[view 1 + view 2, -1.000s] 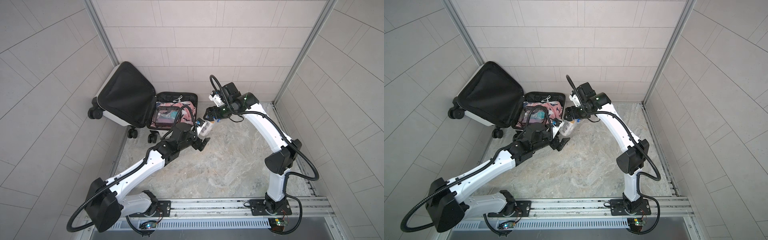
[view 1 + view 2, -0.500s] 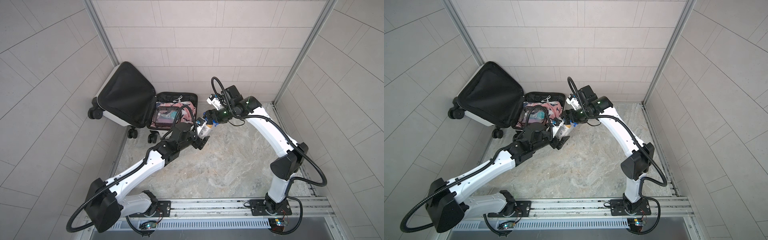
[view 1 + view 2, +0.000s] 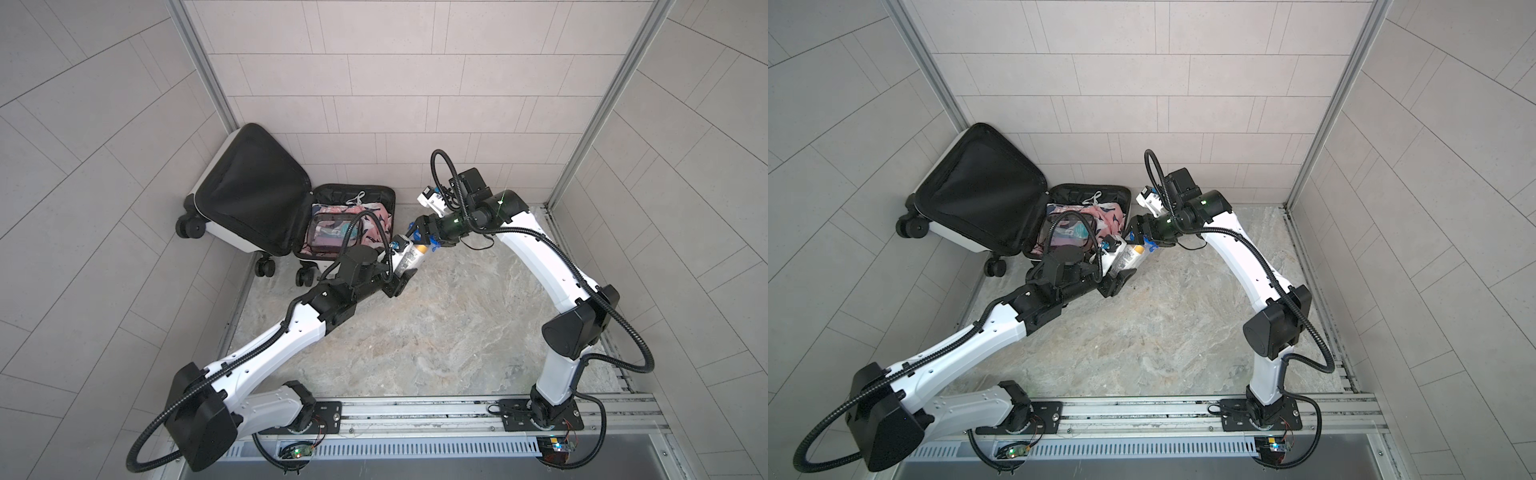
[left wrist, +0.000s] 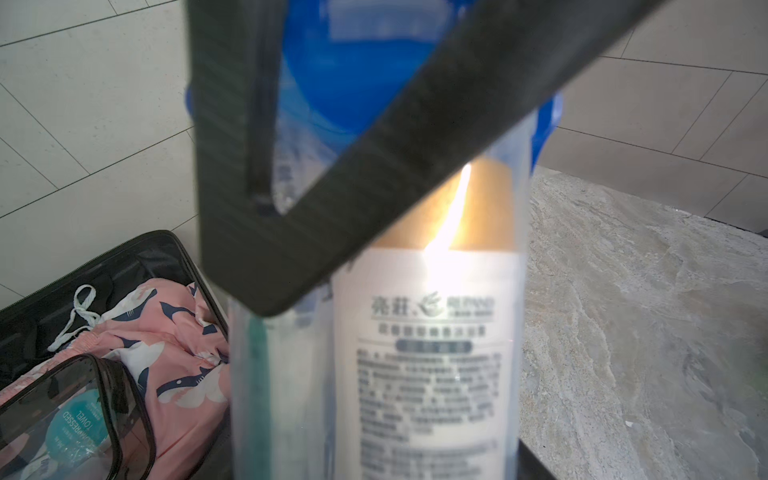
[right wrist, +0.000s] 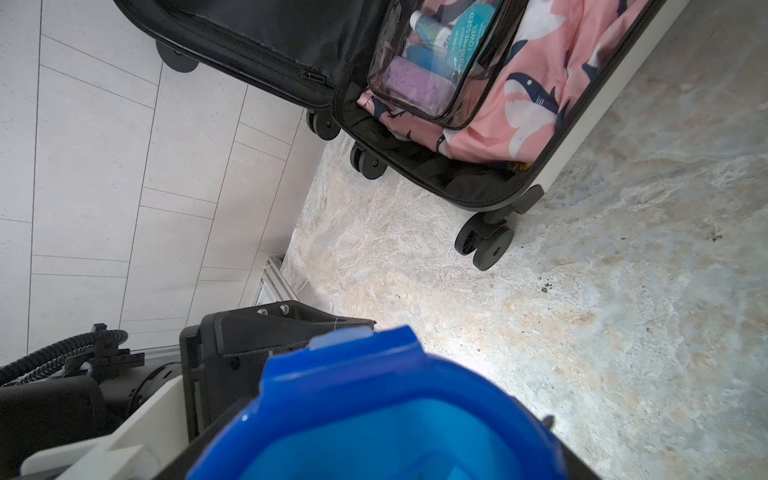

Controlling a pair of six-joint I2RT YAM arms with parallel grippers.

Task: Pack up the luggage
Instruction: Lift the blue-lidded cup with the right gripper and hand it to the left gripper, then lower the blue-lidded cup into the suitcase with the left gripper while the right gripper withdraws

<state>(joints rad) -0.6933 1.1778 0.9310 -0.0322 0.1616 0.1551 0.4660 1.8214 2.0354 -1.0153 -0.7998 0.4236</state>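
Observation:
The luggage stands open in the back left corner, lid up against the wall. In both top views a clear case with a blue lid hangs just right of the luggage, held between the two arms. Inside it are a white bottle and a green toothbrush. My right gripper is shut on the lid end. My left gripper grips the case's body, its fingers against both sides.
A pink shark-print cloth and a clear black-trimmed pouch of toiletries lie in the luggage's lower half. The luggage's black wheels stick out from its near end. Tiled walls close in at the back and both sides.
My right gripper has brought the clear case left and lower, into my left gripper. The left jaws have narrowed onto the case's body.

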